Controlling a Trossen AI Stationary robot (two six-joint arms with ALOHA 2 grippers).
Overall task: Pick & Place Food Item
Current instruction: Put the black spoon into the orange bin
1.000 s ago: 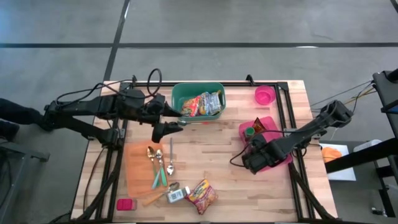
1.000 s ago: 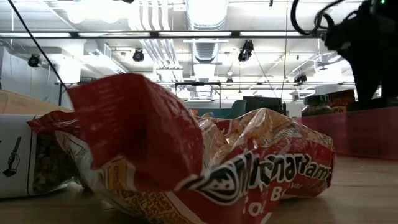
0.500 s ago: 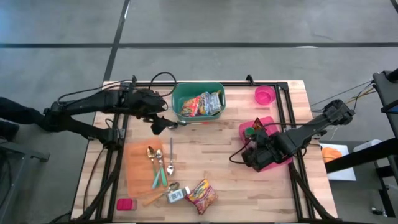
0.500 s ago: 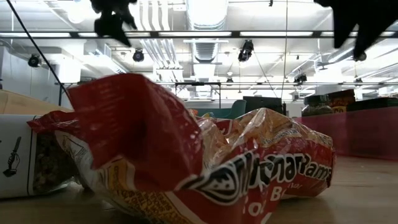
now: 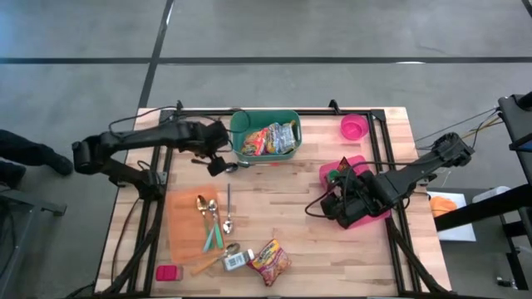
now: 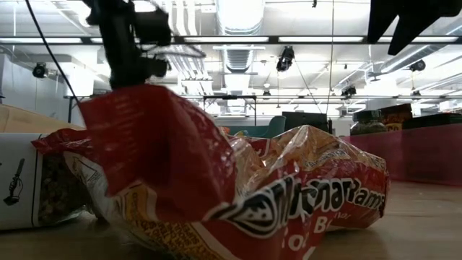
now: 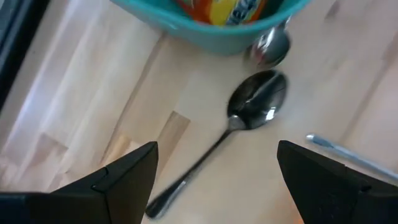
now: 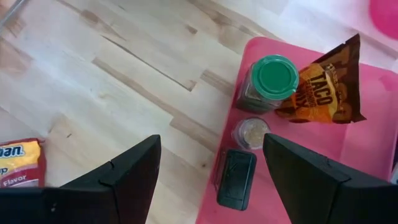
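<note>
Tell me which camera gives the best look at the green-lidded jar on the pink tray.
The right wrist view: the green-lidded jar stands large and unobstructed on the pink tray, beside a taco seasoning packet. The high view shows the jar only as a small green dot. The left wrist view misses it; in the low view I cannot pick it out.

we see a teal green bin [image 5: 264,135] at upper centre, a pink tray [image 5: 368,218] at right, a magenta bowl [image 5: 353,127], an orange cutting board [image 5: 184,224] at lower left, a red-and-yellow ramen packet [image 5: 270,261], and a green-lidded jar [image 8: 271,76].
</note>
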